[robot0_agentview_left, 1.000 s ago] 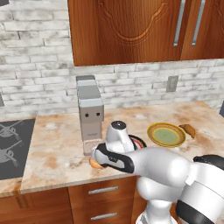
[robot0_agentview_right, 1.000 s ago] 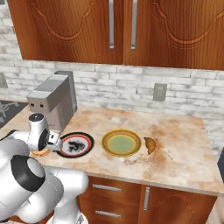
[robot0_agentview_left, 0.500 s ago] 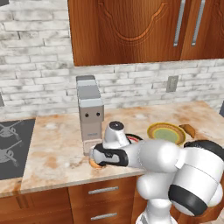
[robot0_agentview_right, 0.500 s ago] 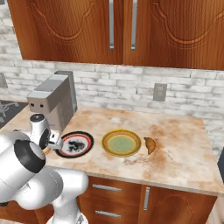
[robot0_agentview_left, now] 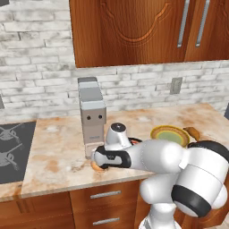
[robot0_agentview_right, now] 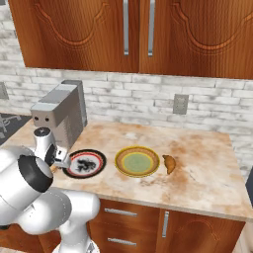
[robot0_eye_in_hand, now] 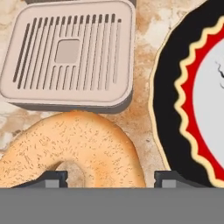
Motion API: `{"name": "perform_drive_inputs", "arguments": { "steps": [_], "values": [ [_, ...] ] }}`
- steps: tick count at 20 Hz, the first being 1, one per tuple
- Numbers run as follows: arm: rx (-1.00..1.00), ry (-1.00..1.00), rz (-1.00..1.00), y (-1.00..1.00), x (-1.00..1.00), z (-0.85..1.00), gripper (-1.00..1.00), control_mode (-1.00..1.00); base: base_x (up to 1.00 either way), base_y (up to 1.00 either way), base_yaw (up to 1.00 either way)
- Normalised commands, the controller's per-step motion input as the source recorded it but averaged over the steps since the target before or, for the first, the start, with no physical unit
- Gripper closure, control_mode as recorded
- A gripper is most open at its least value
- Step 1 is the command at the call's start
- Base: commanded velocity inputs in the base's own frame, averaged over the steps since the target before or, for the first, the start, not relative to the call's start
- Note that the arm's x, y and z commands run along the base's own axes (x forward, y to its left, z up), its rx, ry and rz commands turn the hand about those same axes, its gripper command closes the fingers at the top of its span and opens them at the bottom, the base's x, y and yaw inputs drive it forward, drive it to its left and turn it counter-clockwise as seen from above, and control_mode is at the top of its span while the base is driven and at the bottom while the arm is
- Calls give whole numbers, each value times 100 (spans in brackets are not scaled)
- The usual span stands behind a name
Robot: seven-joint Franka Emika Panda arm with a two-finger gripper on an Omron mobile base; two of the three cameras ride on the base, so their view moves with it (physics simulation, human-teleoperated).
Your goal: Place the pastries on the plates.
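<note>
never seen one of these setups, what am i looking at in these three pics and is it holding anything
It is a white robot arm with dark joints, on a mobile base, in a simulated kitchen. Two pictures come from cameras on the base, behind the arm to its left and right. The third looks along the two-finger gripper from a camera on the hand.

On the marble-patterned counter stand a grey coffee machine, a black plate with a red and white rim ring, a yellow-rimmed plate with a pale green centre and a golden-brown crescent croissant just beside it.

The hand is low over a golden-orange bagel, which lies on the counter between the coffee machine's slotted drip tray and the black plate. The fingertips straddle part of the bagel; whether they grip it yet I cannot tell.
</note>
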Motion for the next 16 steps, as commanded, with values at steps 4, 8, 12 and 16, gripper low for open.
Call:
{"name": "perform_drive_inputs", "arguments": {
  "steps": [4,8,12,16],
  "values": [
    [0,0,0,0,0,0,100,-100,0,0,0],
    [0,-2,-6,0,-2,35,100,-100,0,0,0],
    [0,0,-8,-18,1,100,100,-100,0,0,0],
    [-5,10,-7,-92,0,50,100,-100,0,0,0]
  ]
}}
